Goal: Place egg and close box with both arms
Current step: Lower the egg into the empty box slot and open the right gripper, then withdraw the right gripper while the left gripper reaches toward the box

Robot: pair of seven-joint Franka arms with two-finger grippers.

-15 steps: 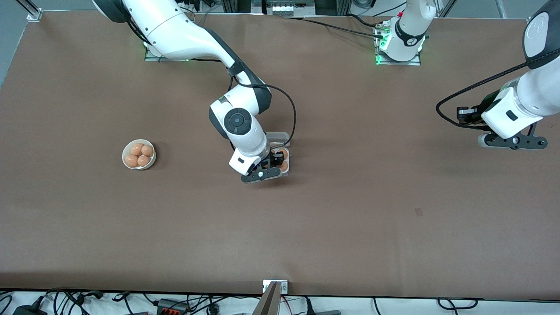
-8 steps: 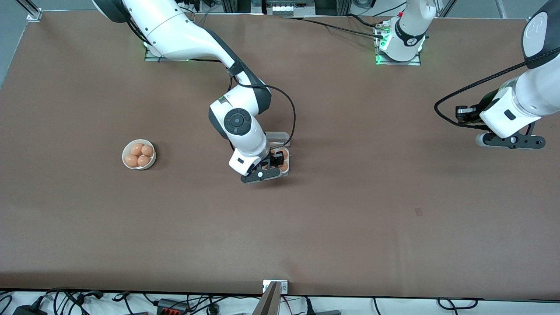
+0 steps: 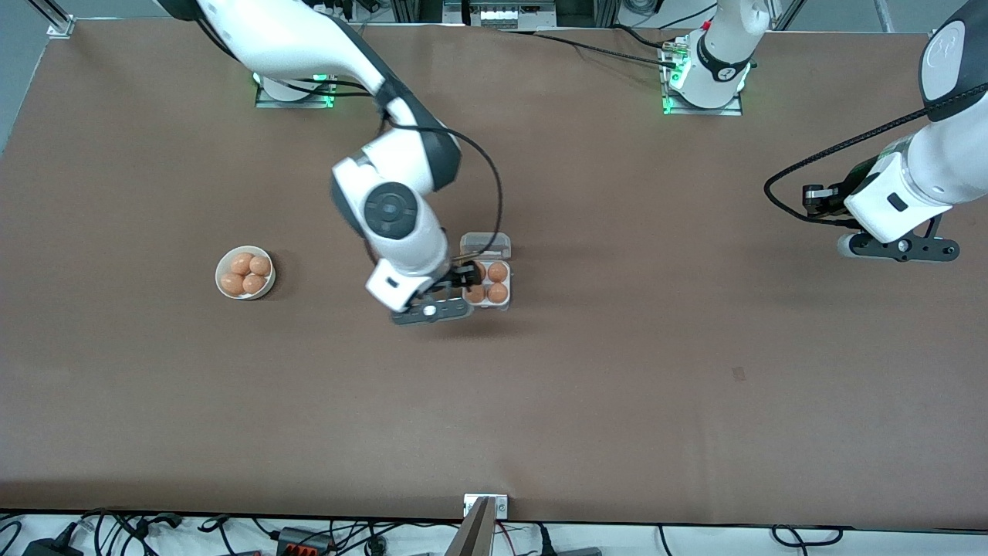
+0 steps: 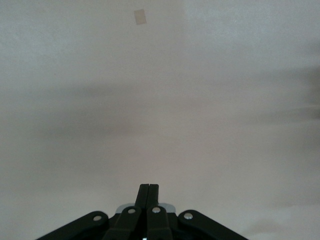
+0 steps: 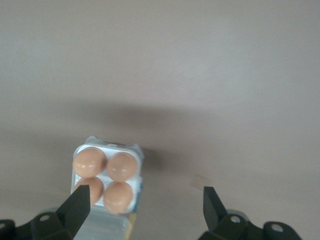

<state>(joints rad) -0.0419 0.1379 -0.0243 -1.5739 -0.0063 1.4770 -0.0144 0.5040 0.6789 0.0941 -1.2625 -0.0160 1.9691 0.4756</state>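
- The small square clear-plastic egg box (image 3: 488, 279) is sitting near the middle of the brown bench (image 3: 617, 386), its hinged see-through lid (image 3: 485, 245) lying open on the side farther from the front camera.
- All four round cells are holding smooth light-brown oval eggs — the right wrist view is showing them two by two in the whitish tray (image 5: 106, 175).
- One such egg (image 3: 475, 293), in the cell nearest the right arm's end and the front camera, is sitting partly under the black right gripper (image 3: 455, 279).
- The right gripper is hanging over the edge of the box that faces the right arm's end of the bench, holding nothing; its jaws are standing wide apart, with one finger (image 5: 78, 203) showing over the tray's edge in the right wrist view.
- The round white bowl (image 3: 245, 272), carrying four more brown eggs, is resting well apart from the box, toward the right arm's end.
- The black left gripper (image 4: 148, 192) is waiting over bare bench at the left arm's end — its jaws are pressed together, gripping nothing.
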